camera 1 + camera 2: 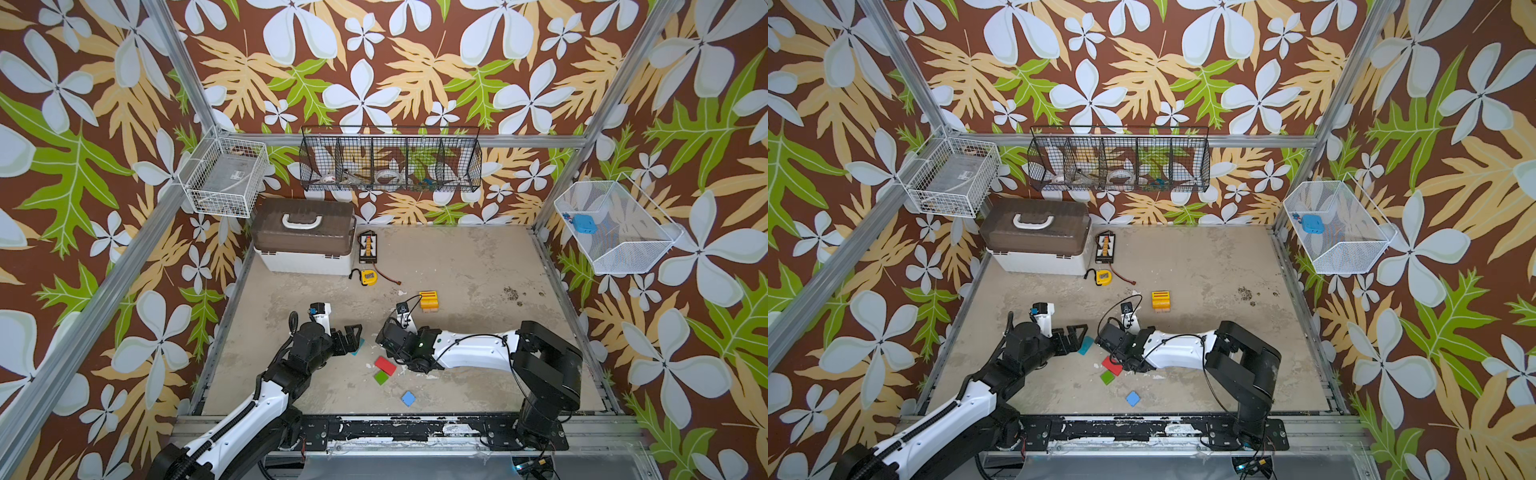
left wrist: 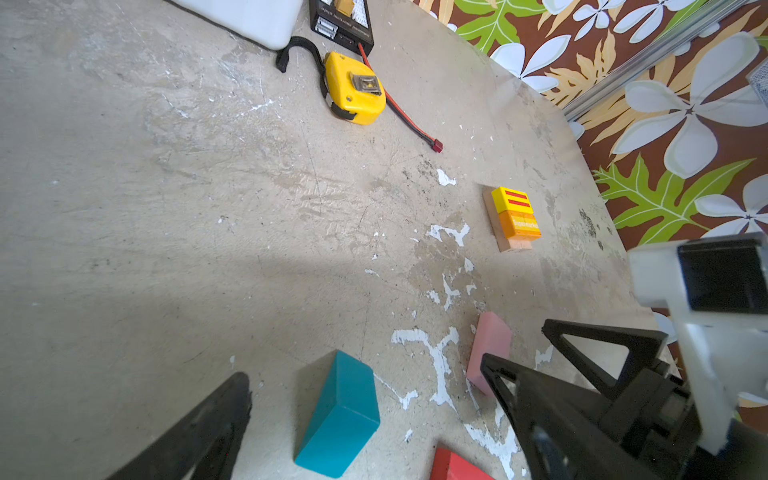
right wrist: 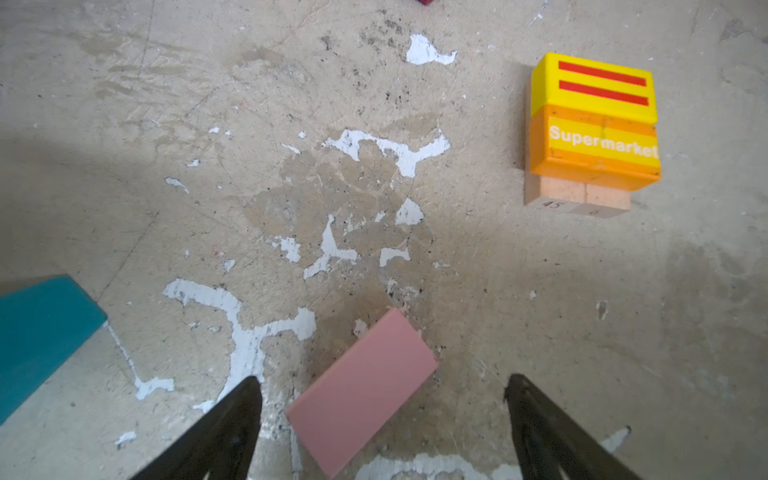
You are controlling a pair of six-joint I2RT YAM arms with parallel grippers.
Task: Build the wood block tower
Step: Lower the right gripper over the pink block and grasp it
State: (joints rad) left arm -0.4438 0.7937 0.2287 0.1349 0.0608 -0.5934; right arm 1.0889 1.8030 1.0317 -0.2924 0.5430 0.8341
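Right gripper standing wide open around the pink block.
Left gripper is gaping too, teal block lying between its jaws, lower centre.

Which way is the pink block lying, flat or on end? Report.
Flat: the pink block lies broad face up on the table, between the right gripper's open jaws.

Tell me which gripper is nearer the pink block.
Right. The right gripper straddles the pink block with open jaws; the left gripper sits farther off, at the teal block.
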